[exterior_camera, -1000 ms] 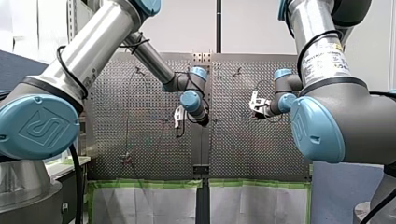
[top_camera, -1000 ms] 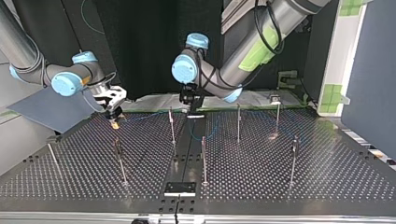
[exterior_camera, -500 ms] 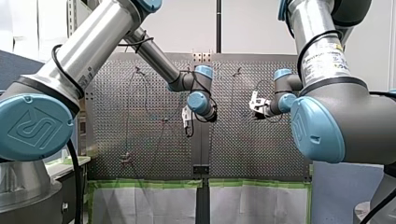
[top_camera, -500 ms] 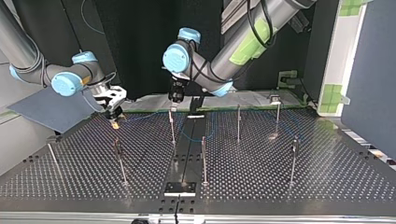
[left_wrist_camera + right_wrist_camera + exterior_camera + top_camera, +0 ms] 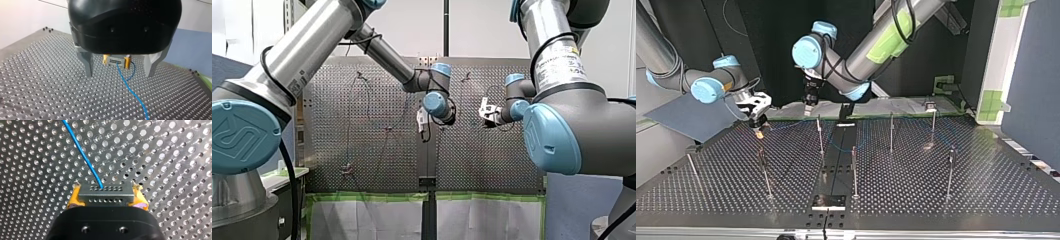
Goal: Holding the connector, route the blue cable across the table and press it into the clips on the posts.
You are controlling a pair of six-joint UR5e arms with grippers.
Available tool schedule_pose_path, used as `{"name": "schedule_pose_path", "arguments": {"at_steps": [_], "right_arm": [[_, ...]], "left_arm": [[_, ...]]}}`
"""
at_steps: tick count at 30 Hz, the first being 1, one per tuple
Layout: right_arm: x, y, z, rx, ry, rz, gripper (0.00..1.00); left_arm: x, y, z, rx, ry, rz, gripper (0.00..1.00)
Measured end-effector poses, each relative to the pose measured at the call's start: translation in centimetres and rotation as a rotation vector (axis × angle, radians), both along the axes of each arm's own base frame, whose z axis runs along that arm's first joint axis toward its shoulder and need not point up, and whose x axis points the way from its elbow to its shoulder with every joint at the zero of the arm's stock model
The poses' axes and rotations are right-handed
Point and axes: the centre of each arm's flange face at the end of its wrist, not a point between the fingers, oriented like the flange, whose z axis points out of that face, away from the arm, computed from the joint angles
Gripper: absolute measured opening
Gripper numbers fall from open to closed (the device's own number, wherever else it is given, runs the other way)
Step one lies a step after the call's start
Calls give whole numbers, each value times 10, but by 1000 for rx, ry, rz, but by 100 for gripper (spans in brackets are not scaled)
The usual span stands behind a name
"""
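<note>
Blue cable is seen leaving the connector, which is clamped between the yellow pads of my right gripper. The connector is carried close over the bench, near the bench edge on the arms' side. From the connector the cable is trailed over bare perforated plate toward the posts. My left gripper is spread wide, grasping nothing. It is faced toward the connector, with open room between them.
</note>
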Motion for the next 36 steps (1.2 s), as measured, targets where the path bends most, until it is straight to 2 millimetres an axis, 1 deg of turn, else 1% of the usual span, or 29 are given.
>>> {"name": "schedule_pose_path", "arguments": {"at_steps": [3,7,11,18,22,30,36], "right_arm": [[0,0,0,0,0,0,0],[0,0,1,-1,-1,2,0],[1,0,1,0,-4,6,0],[1,0,1,4,-8,8,0],[1,0,1,4,-8,8,0],[1,0,1,3,-8,8,0],[1,0,1,4,-8,9,0]], "left_arm": [[1,-4,8,2,-1,15,100],[2,-10,6,18,11,33,100],[-1,-20,-2,38,29,43,100],[-11,-44,-22,52,80,30,100],[-12,-52,-33,69,103,38,100],[11,-59,-56,76,107,83,100],[24,-67,-69,70,102,94,100]]}}
